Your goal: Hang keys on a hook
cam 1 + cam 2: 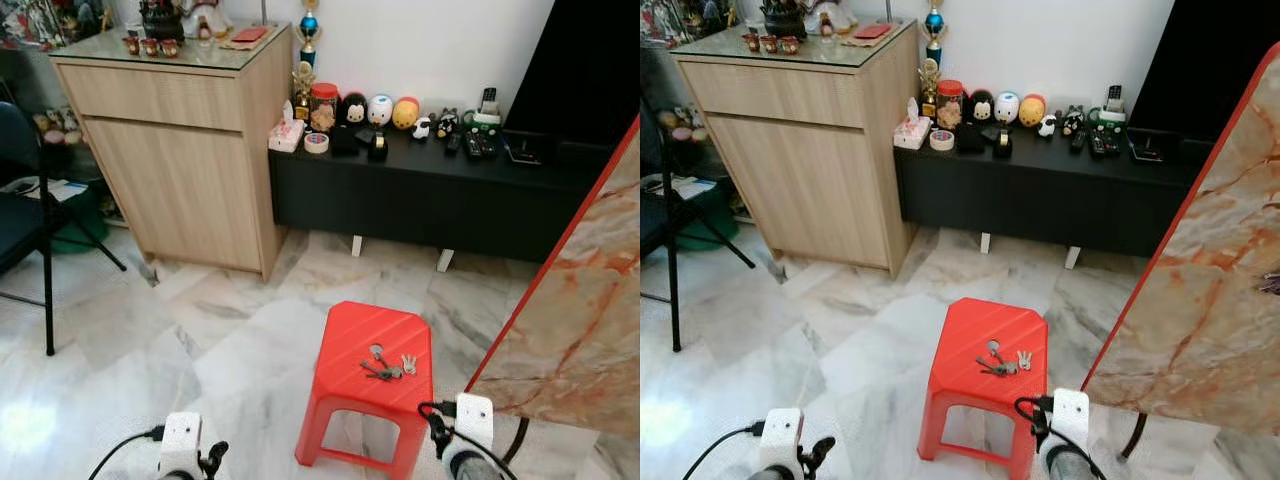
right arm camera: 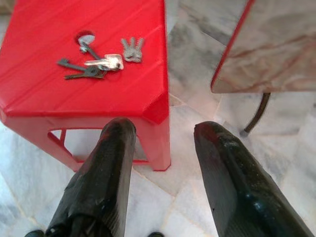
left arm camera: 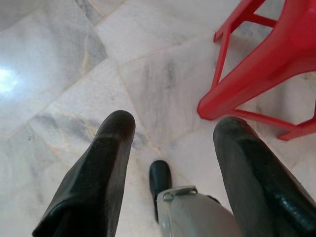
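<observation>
Red stool (image 2: 59, 94) carries keys (image 2: 101, 61); right gripper (image 2: 163, 133) wide, short of them, empty.

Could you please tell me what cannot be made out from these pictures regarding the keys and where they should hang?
- Hook: none can be made out; the wall behind the black cabinet is bare white.
- Keys on the red stool: too small in the eye views to count; a ring joining them is unclear.
- Marble tabletop: cut off by the frame edge.
- Left tool and right tool: open, holding nothing.
</observation>
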Tool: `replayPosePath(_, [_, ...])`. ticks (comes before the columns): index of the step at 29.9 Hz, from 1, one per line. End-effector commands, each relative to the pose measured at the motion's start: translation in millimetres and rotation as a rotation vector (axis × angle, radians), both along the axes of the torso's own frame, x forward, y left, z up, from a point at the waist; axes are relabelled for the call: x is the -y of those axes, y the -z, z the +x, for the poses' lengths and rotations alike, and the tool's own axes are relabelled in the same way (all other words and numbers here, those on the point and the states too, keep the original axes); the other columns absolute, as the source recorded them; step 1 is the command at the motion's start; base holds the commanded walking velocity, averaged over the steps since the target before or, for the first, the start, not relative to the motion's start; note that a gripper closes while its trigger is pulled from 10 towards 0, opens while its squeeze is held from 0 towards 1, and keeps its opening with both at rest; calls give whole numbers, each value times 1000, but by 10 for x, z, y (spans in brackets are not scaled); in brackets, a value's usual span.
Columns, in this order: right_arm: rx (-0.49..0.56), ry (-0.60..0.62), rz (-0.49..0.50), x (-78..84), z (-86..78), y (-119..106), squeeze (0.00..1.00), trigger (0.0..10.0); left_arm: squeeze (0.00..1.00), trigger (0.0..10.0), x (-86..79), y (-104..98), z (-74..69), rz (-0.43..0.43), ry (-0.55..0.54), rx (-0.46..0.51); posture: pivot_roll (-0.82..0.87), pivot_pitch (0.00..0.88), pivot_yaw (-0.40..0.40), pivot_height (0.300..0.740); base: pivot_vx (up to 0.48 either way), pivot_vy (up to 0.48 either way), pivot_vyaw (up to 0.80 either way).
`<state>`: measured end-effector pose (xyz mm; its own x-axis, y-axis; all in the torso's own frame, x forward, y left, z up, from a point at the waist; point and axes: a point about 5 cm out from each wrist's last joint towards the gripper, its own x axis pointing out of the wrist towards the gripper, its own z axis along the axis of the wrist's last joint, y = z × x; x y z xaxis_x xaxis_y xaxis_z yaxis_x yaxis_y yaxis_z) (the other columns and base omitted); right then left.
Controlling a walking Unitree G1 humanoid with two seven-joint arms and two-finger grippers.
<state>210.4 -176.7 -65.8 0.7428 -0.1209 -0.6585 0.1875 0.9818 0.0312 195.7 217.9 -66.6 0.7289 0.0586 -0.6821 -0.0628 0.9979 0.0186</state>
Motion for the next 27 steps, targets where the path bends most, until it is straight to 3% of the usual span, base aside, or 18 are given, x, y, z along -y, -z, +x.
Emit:
replayPosePath(1, [-2, 14, -5, 31, 9, -6, 0, 10000, 0, 10000, 7, -1, 10, -5, 1, -2, 49, 0, -64, 740, 0, 382, -625])
replayPosePath(27, [54, 20, -31, 22, 89, -71, 0, 10000, 0, 10000, -19, 3, -10, 3, -2, -4, 52, 0, -59, 740, 0, 362, -48])
